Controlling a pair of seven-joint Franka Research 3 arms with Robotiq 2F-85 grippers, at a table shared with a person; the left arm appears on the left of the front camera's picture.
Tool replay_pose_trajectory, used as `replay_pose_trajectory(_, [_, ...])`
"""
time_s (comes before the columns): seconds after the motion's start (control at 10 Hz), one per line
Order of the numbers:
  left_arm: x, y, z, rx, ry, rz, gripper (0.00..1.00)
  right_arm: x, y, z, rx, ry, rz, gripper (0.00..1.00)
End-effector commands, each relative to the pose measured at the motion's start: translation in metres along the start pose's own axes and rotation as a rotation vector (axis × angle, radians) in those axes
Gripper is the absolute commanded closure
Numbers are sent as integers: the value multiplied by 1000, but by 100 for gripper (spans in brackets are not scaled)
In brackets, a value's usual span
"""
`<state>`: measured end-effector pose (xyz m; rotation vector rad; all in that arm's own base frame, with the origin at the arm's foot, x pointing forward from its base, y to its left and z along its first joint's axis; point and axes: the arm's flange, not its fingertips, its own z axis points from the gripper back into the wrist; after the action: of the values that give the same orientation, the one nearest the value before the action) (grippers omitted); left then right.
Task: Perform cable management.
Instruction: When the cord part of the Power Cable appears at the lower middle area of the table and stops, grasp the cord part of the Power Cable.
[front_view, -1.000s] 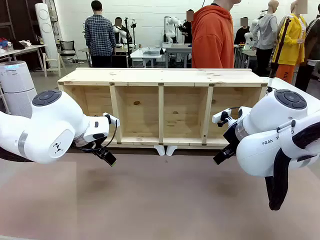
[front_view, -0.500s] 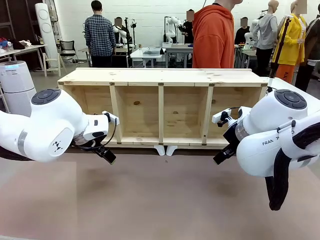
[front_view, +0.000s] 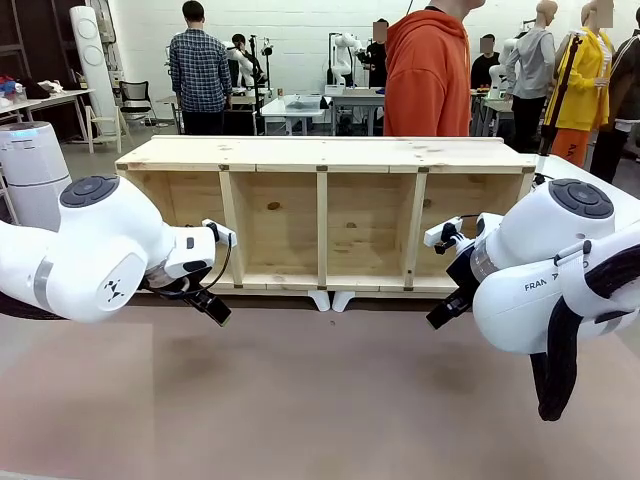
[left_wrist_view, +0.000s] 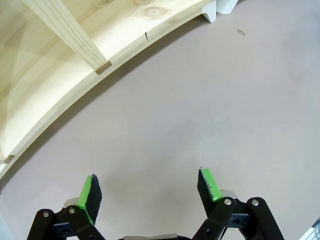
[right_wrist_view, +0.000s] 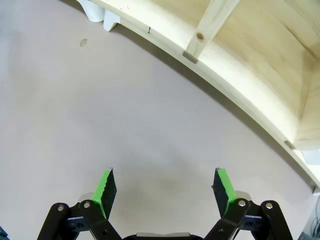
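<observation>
The cable is out of view. My left gripper (front_view: 216, 311) hangs low over the pinkish table, just in front of the left end of a wooden shelf unit (front_view: 325, 155). In the left wrist view its green-padded fingers (left_wrist_view: 90, 194) stand wide apart, and the gripper (left_wrist_view: 150, 189) is open with bare table between them. My right gripper (front_view: 441, 311) hovers before the shelf's right end. In the right wrist view it (right_wrist_view: 165, 189) is likewise open and holds nothing.
The long shelf unit lies on its side across the table's far half, resting on two white pieces (front_view: 332, 299) at its front middle. A person in an orange hoodie (front_view: 425, 75) stands behind it. The bare tabletop (front_view: 320, 400) spreads between both arms.
My left arm has drifted slightly up and to the left. The right arm has not moved, and both grippers stay open.
</observation>
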<state>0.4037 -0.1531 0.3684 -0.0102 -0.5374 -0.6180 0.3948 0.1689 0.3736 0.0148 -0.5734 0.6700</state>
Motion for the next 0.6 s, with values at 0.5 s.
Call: replay_pose_trajectory(0.5, [-22,-24,70,98,-21,-15,0,-19,25,89,-103,-96,41,0])
